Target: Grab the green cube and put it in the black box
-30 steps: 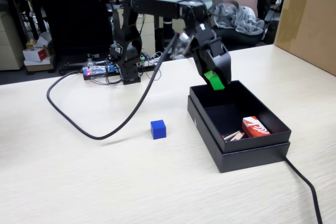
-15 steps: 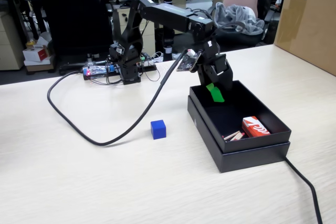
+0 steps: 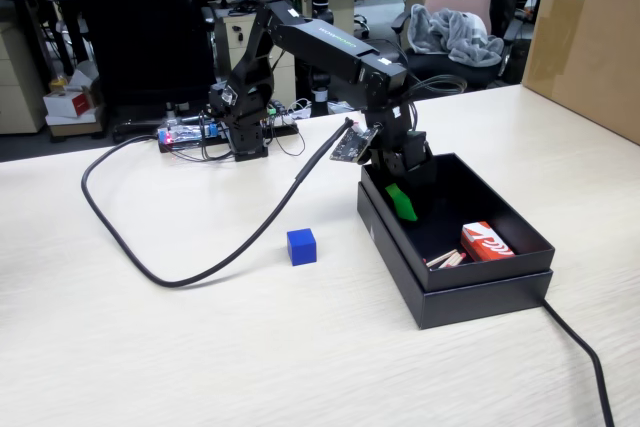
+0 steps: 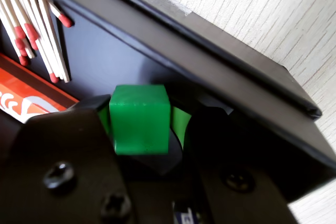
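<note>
Wrist view: the green cube (image 4: 139,119) sits clamped in the hand (image 4: 140,129), low inside the black box (image 4: 220,72) near its wall; matches (image 4: 37,30) and an orange matchbox (image 4: 26,95) lie beside. A blue cube (image 3: 301,246) rests on the surface (image 3: 200,347).

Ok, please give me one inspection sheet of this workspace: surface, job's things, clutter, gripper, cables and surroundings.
Surface: pale wood-grain table.
Job's things: green cube held in the gripper, inside the black box, low near its far end; whether it touches the floor cannot be told.
Clutter: blue cube on the table; matches and an orange matchbox in the box.
Gripper: gripper shut on the cube.
Cables: black cable looping over the table; another leaving the box's near corner.
Surroundings: brown carton, office chairs, desks.
</note>
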`<action>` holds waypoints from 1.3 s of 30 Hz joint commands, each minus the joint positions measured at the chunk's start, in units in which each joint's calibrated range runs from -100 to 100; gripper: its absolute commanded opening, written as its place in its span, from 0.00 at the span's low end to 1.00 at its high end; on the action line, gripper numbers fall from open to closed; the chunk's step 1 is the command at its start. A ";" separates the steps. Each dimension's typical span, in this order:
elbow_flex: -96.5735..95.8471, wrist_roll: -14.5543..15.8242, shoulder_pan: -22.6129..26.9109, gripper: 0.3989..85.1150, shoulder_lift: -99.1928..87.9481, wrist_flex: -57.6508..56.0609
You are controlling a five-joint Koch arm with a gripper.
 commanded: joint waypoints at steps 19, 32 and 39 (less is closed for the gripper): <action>1.14 0.39 -4.35 0.54 -36.10 -0.46; -23.98 -4.25 -13.82 0.54 -73.51 -0.20; -45.19 -5.18 -17.19 0.57 -93.36 2.65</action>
